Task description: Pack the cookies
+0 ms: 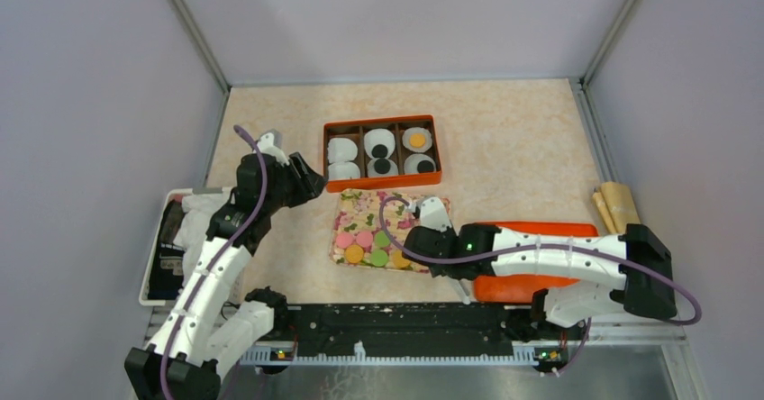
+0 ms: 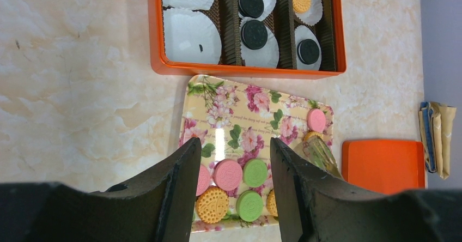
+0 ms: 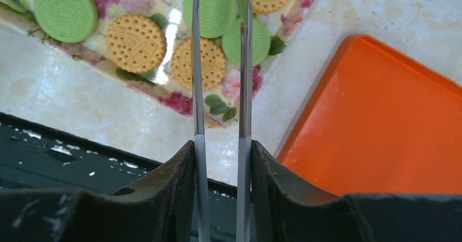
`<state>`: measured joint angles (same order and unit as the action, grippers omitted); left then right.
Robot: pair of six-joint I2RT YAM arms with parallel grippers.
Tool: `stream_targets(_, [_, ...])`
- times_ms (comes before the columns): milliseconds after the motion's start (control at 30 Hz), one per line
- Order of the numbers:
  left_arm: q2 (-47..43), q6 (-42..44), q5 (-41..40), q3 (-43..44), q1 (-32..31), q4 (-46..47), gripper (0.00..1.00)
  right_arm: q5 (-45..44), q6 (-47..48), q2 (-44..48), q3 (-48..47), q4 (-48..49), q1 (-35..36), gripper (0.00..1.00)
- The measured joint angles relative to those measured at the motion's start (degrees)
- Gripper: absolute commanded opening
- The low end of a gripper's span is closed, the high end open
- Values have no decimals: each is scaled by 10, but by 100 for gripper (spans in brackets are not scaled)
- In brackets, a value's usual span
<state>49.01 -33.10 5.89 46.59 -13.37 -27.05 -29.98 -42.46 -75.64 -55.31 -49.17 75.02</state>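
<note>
— Beige marbled tabletop (image 1: 504, 148) is seen between grey walls (image 1: 90, 103). What is laid out on it?

— An orange box (image 2: 245, 71) is set toward the far side, divided into three compartments, each lined with two of the white paper cups (image 2: 190, 32). Just in front of it a floral tray (image 2: 245, 106) is placed, and an orange lid (image 3: 381, 127) is laid to the tray's right, partly under the right arm (image 1: 541, 249).

— Where are the cookies (image 2: 228, 174) found?

— Most are gathered on the tray: pink, green and orange ones are clustered along its near edge, while one pink and one orange are set apart at its right edge. Four are already seated in cups: three black and one orange.

— How are the grippers held?

— The left gripper (image 2: 234, 144) is spread wide with nothing between its fingers (image 2: 174, 193), near the tray's far left corner. The right gripper (image 3: 222, 146) is closed on metal tweezers (image 3: 197, 89), whose two blades are stretched over the tray's near right corner, across an orange and two green cookies. Their tips are cut off in the right wrist view; whether anything is pinched cannot be told.
</note>
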Motion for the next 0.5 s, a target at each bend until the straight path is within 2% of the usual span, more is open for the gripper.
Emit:
stream_targets(233, [-4,0,3,0,0,0,56,-44,-24,14,-19,-53,0,49])
stream_targets(500, [-6,0,7,0,0,0,56,-60,-36,16,-21,-74,0,51])
